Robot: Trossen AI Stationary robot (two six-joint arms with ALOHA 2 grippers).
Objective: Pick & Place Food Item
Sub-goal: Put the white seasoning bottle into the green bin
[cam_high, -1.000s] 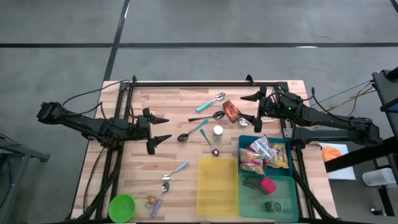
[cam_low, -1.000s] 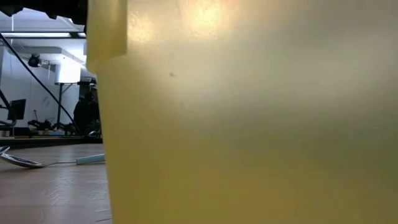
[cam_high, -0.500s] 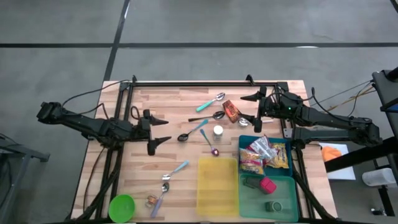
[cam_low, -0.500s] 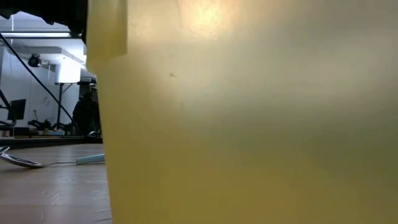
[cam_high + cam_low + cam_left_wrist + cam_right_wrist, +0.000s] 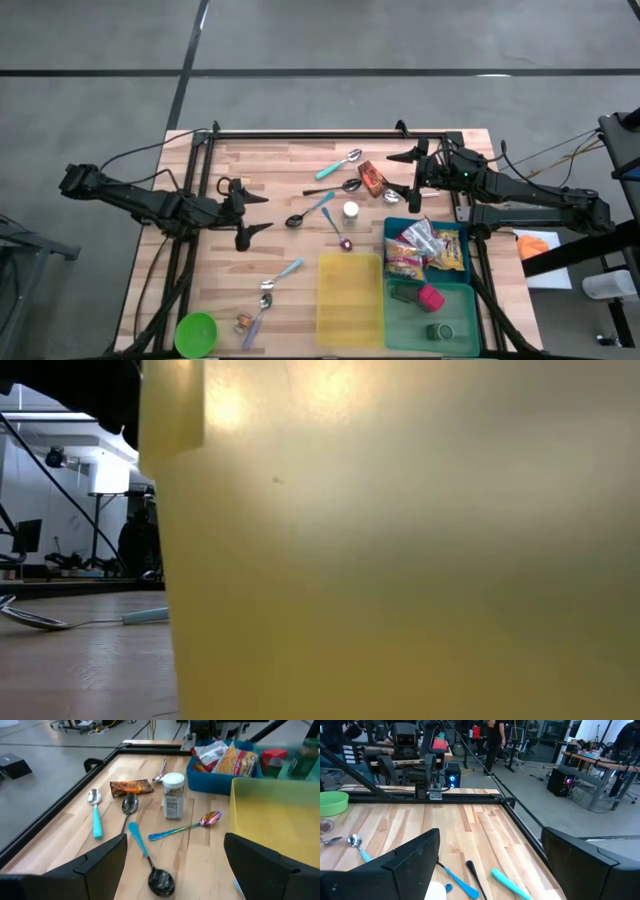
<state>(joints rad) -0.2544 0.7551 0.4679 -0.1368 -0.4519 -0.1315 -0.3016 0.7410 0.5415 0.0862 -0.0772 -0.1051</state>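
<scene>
Wooden table (image 5: 300, 300) carries seven spoons, three bins and one green bowl (image 5: 195, 333), while left gripper (image 5: 258, 213) and right gripper (image 5: 397, 176) hover spread wide, empty.

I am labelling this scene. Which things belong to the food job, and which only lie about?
Job: brown snack packet, snack bags in the blue bin, yellow tray.
Lying about: spoons, white-capped jar, green bowl, green bin.

A yellow bin wall (image 5: 400, 560) fills most, a spoon (image 5: 40, 620) beside it.
</scene>
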